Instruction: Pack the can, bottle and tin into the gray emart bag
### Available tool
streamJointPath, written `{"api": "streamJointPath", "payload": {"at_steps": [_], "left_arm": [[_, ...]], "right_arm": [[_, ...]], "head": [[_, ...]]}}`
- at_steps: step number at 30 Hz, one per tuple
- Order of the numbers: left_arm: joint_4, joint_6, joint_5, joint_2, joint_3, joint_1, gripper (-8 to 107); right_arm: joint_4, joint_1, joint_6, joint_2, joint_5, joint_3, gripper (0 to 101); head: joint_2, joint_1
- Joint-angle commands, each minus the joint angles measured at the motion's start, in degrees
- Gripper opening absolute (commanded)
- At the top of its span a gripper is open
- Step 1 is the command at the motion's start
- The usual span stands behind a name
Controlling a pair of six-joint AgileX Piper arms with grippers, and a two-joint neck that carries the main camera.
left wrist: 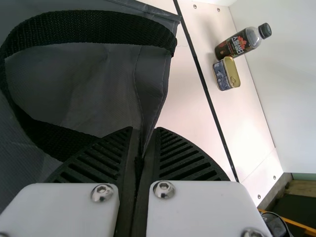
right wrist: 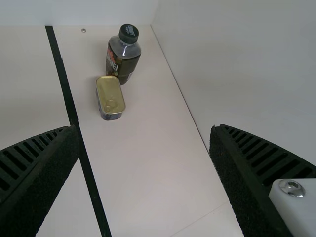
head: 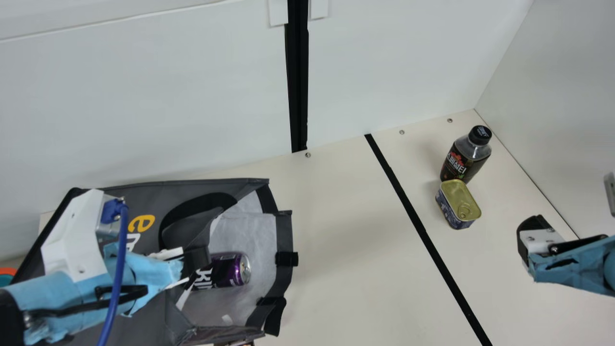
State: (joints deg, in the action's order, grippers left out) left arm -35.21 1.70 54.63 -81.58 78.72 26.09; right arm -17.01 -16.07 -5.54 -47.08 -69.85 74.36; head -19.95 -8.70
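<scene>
One tool tight on bag

Behind the left gripper ran pale blue wrapping, a white angular housing, a blue cable and a black strap; behind the right gripper, a white plate met torn blue wrapping. Their ribbed fingers were black, with silvery screws in white mounts just behind
</scene>
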Motion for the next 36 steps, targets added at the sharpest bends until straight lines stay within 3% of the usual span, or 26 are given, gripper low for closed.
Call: {"api": "streamJointPath", "payload": {"at_steps": [1,22,36], "left_arm": [[0.0,0.0,0.0,0.0,0.0,0.0,10],[0.0,0.0,0.0,0.0,0.0,0.0,10],[0.0,0.0,0.0,0.0,0.0,0.0,10]], "right_arm": [[0.2,-0.1,-0.1,-0.2,0.0,0.3,91],[-0.3,1.9,1.7,-7.5,0.1,6.1,91],[5.1,-4.4,-2.4,-14.6,5.1,8.0,91]], "head": [[0.0,-1.3],[0.0,-1.3],[0.0,-1.3]]}}
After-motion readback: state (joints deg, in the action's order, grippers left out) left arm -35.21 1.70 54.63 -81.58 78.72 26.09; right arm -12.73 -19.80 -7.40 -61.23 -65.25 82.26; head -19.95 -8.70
